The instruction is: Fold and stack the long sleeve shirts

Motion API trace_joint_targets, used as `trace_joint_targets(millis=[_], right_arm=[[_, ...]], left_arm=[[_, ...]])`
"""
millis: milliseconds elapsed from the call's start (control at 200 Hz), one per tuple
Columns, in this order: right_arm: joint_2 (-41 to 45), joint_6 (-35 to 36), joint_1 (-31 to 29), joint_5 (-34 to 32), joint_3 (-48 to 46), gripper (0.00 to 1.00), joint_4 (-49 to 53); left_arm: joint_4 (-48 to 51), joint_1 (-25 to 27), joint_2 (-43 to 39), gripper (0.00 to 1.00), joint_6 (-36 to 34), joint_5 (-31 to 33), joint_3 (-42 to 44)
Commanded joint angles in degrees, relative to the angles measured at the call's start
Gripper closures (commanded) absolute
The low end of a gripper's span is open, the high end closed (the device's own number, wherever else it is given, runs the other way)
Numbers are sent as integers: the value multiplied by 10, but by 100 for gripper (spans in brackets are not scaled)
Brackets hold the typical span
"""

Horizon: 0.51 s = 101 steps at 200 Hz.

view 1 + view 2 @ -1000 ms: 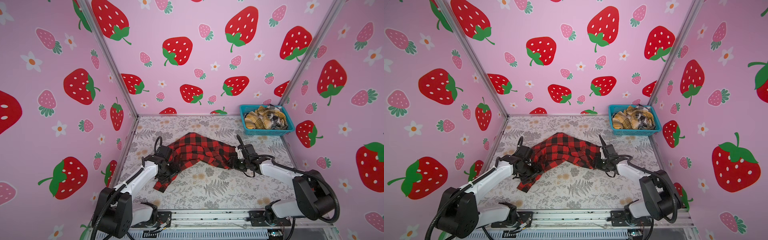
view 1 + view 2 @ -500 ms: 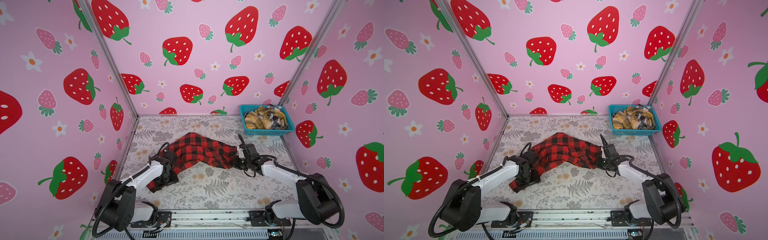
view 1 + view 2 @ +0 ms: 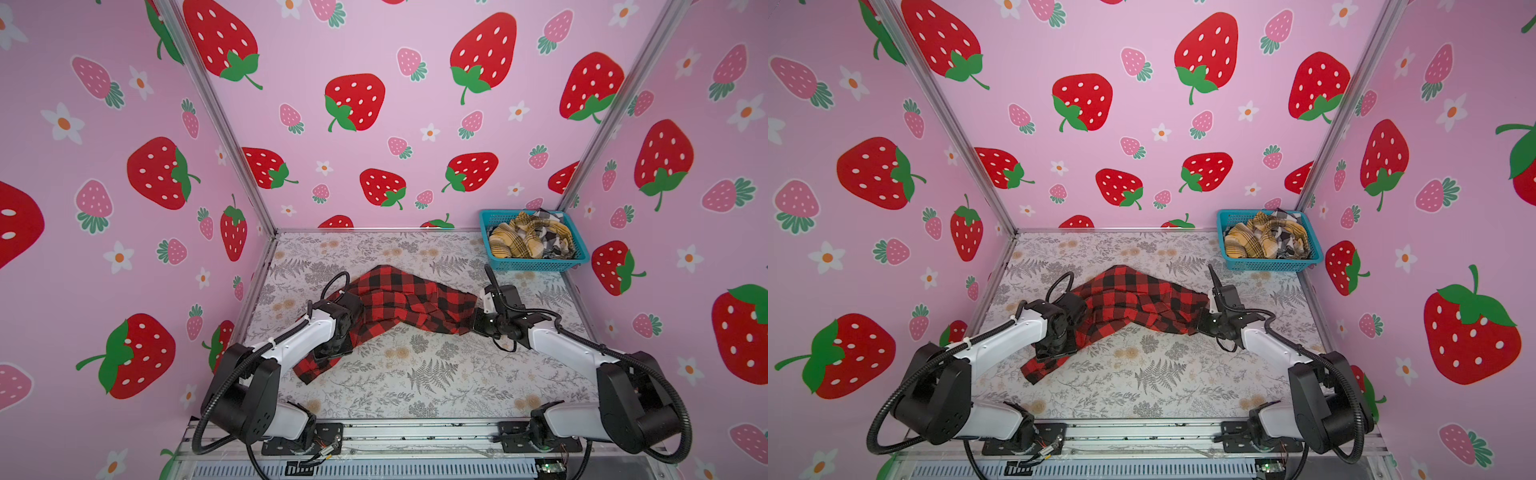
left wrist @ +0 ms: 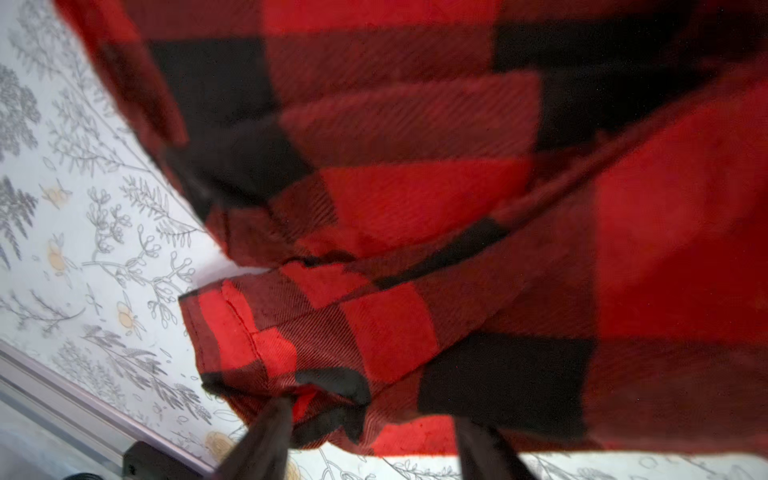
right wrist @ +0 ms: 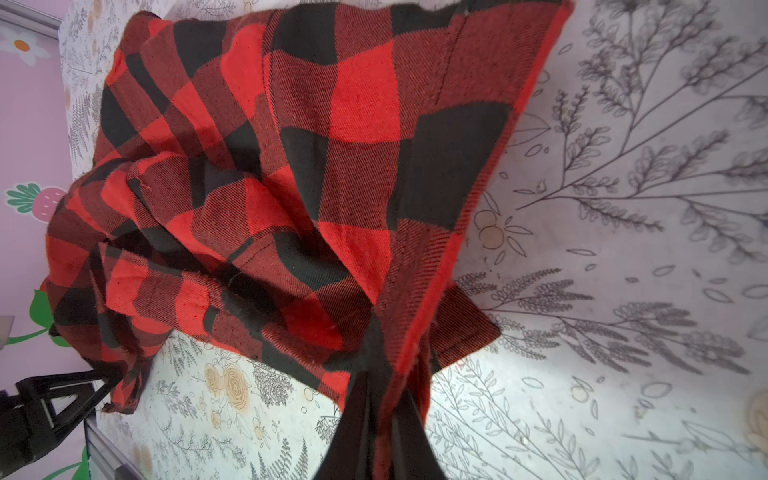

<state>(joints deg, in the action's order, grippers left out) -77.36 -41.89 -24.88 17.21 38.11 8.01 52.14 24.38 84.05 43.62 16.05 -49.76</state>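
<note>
One red-and-black shirt (image 3: 399, 303) crumpled mid-desk (image 3: 415, 374), centre of both top views; soft light flannel, limp, will sag and drag, not slippery; best taken at hem corners or shoulder seams; right claw (image 5: 382, 374) clenched on cloth edge; left claw (image 4: 376, 411) astride sleeve, fingers apart, grip cannot tell; collar, second sleeve lost in folds; other shirts (image 3: 519, 237) heaped in basket (image 3: 536, 264), upper right
</note>
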Motion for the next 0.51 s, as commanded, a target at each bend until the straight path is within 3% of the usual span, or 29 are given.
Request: trace_joint_targets(millis=[0,55,95,115,330,500], right_arm=[[16,7,4,6,17,88,12],[19,6,4,6,20,88,13],[21,6,5,7,22,88,14],[24,7,5,8,24,88,15],[36,17,5,3,41,89,36],[55,26,5,9,58,90,50]], left_arm=[[0,1,21,79,-16,24,-29],[-2,1,20,91,-17,23,-35],[-4,0,18,93,-18,25,-36],[-6,0,17,100,-20,25,-38],[10,-7,4,100,-27,35,-68],[46,-8,-68,100,-75,100,-213]])
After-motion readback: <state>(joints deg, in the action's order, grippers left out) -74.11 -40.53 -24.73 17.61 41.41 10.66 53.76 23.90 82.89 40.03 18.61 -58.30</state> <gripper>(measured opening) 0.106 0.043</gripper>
